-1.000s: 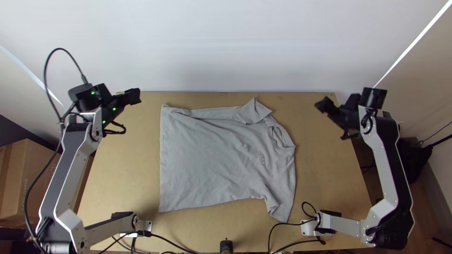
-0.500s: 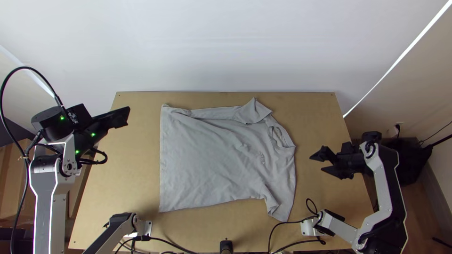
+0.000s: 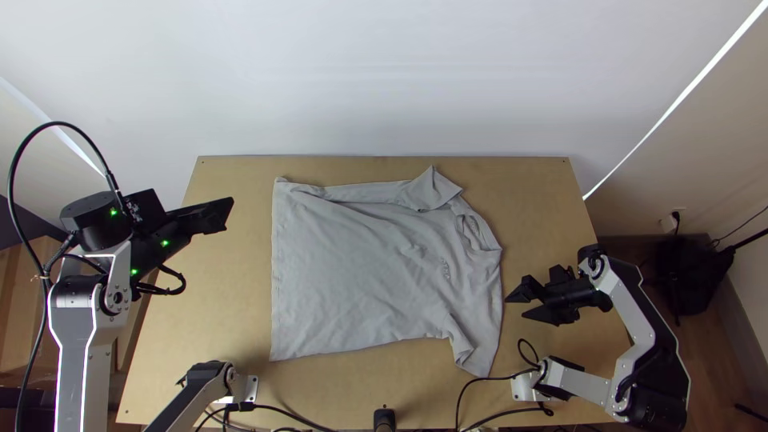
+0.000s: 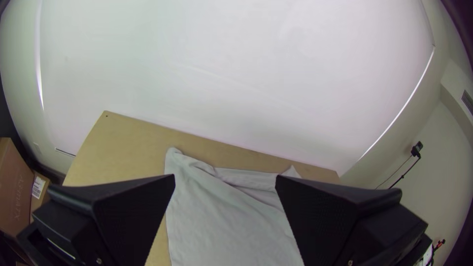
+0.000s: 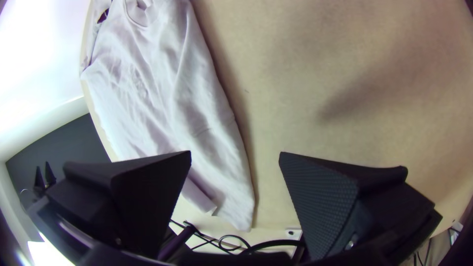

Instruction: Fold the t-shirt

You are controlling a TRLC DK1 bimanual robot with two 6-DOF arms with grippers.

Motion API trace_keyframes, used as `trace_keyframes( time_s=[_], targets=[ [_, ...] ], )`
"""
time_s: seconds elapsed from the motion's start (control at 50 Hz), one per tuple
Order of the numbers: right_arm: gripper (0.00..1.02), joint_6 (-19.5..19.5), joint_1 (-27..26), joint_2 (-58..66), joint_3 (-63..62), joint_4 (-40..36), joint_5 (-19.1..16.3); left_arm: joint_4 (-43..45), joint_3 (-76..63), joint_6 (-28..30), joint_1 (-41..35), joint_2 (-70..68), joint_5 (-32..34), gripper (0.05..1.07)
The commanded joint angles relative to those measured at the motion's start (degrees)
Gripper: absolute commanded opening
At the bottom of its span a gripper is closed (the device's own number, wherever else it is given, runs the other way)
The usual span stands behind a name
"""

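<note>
A light grey t-shirt lies mostly spread on the table, its hem side to the left and its collar to the right. The upper long edge is folded inward, with one sleeve turned over at the top; the other sleeve points toward the near edge. Left of the shirt hangs my left gripper. My right gripper is just right of the lower sleeve, touching no cloth. In the left wrist view my left gripper is open beyond the shirt. The right wrist view has my right gripper open near the sleeve.
Bare wood of the table lies right of the shirt. Black cables run along the near edge, where a small black device stands. Cardboard boxes are beside the table's left side.
My right gripper has come down the picture and left toward the lower sleeve. My left arm first drew back toward the near left, then its gripper shifted slightly right. The shirt lies unchanged.
</note>
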Motion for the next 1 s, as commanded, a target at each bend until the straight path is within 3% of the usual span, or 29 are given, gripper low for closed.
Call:
trace_keyframes(
  time_s=[0.0, 0.06, 0.18, 0.52, 0.8, 0.88, 0.98],
  targets=[
    [0.79, -0.03, 1.69, 3.02, -1.26, 0.83, -0.53, -0.21, -1.45, 0.8, -0.05, -1.14, 0.67, 1.03],
    [0.78, 0.15, 1.95, 3.64, -1.35, 2.15, -0.53, -0.21, -1.62, 0.89, -0.05, -1.4, 0.67, 1.03],
    [0.56, 1.2, 2.13, 2.76, -1.79, 6.28, -0.53, -0.21, -2.24, 1.07, 0.04, -1.75, 0.67, 1.03],
    [0.55, 2.08, 5.47, 3.29, -3.81, 9.45, -0.26, 0.15, -3.21, 1.77, 0.39, -2.02, 0.67, 1.03],
    [0.54, 5.86, 10.04, 4.69, -5.66, 14.28, 0.18, 0.15, -3.64, 2.56, 0.57, -2.02, 0.67, 1.03],
    [0.39, 7.0, 11.09, 4.61, -5.83, 16.48, 0.79, 0.15, -3.73, 3.0, 0.66, -2.02, 0.67, 1.03],
    [0.36, 8.06, 12.85, 4.69, -6.01, 17.53, 1.58, 0.15, -4.08, 3.88, 0.66, -1.93, 0.67, 1.03]
  ],
)
